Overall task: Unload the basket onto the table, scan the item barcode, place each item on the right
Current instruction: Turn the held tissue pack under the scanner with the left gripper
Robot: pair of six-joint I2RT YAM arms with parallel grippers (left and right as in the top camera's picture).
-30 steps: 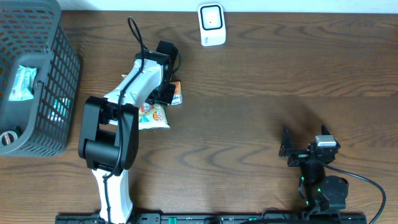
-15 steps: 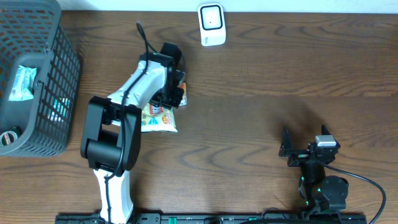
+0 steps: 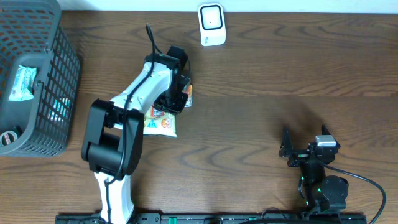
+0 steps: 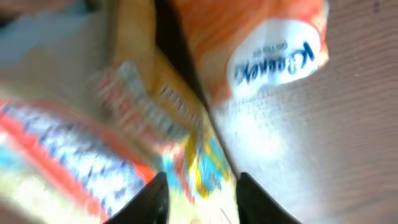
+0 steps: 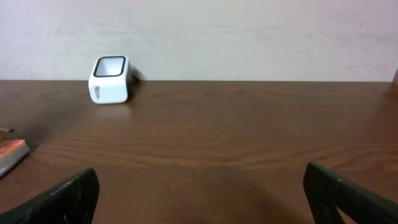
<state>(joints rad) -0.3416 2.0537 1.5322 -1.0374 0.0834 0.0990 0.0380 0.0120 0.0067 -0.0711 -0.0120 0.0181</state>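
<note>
Two arms work at a dark wooden tabletop (image 3: 249,74). The left arm (image 3: 134,99) reaches forward from the near edge, and its left pincer (image 3: 179,93) is down over a pair of snack packets lying left of the tabletop's middle. A yellow snack packet (image 3: 160,123) sticks out from under the arm on the near side, and an orange packet (image 3: 188,94) shows just beyond the pincer's far side. The two lie touching or overlapping. In the left wrist view, which is badly blurred, the orange packet (image 4: 273,59) with its white oval label fills the upper right. The yellow snack packet (image 4: 93,143) covers the left and runs down between the two dark fingertips (image 4: 152,199) at the bottom edge. The fingertips stand a little apart, but whether the left pincer (image 4: 199,193) is pinching the yellow packet or only straddling it cannot be told. A white scanner (image 3: 212,25) stands at the far edge, well apart from the packets, and the right wrist view shows its dark-framed pale window (image 5: 110,79). The right pincer (image 3: 286,148) is held well above the tabletop near the right front corner with its jaws spread wide around nothing (image 5: 199,180). A grey mesh basket (image 3: 62,68) at the far left holds a pale green packet (image 3: 22,84).
</note>
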